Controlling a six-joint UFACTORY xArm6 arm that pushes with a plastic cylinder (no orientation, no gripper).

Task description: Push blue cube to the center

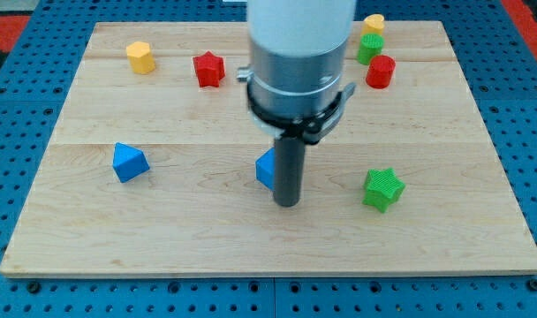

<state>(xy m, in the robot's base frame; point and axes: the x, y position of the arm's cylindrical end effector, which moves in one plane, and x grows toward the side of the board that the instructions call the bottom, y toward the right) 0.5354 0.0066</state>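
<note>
- Hand: none on this arm. It ends in a straight dark rod w/ no jaws, so apart/together doesn't apply. My tip is down on the surface, just below the view's centre.
- Blue cube: right beside my tip, on its left in the view; looks to be touching the rod, which hides the cube's right part. It sits near the middle of the surface, a bit toward the view's bottom.
- Surface: pale wooden board lying on a blue pegboard.
- Other blue block: wedge-like shape, at view's left, well apart from my tip.
- Green star block: at view's right, a little lower than the cube, apart from my tip.
- Red star block: toward view's top, left of the arm's grey body.
- Yellow block, approx hexagonal: top left, near the red star.
- Top right cluster: small yellow block, green block just below it, red cylinder-like block just below that; exact shapes of first two unclear.
</note>
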